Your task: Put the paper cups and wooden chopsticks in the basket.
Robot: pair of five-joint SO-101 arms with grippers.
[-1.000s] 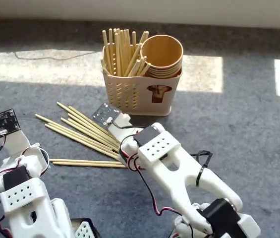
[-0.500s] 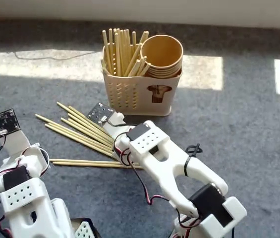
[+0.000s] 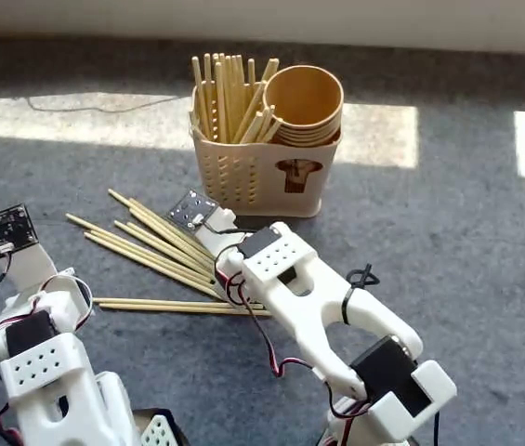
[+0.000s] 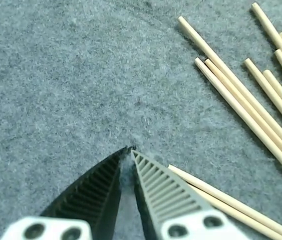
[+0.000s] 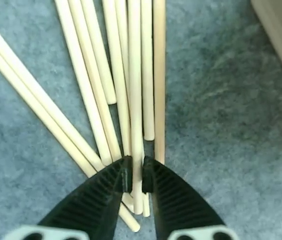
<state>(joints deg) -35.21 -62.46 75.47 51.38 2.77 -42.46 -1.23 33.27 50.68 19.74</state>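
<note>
— Nearest first: how is the left end effector [image 4: 131, 150]?

— Pinched together, tips touching, nothing between them. It hangs over bare grey bench [image 4: 56, 75], with a pair of chopsticks [image 4: 215, 197] lying just beside it.

— And the right end effector [image 5: 134, 172]?

— Down on the fan of loose chopsticks [image 3: 150, 243]. Its fingers are closed to a narrow gap on one chopstick [image 5: 136, 100], which lies flat among its neighbours.

— Farther back?

— The basket [image 3: 262, 177] stands upright just past the fan. A stack of paper cups [image 3: 304, 98] sits in one side of it, and a bundle of upright chopsticks [image 3: 225, 93] in the other.
</note>
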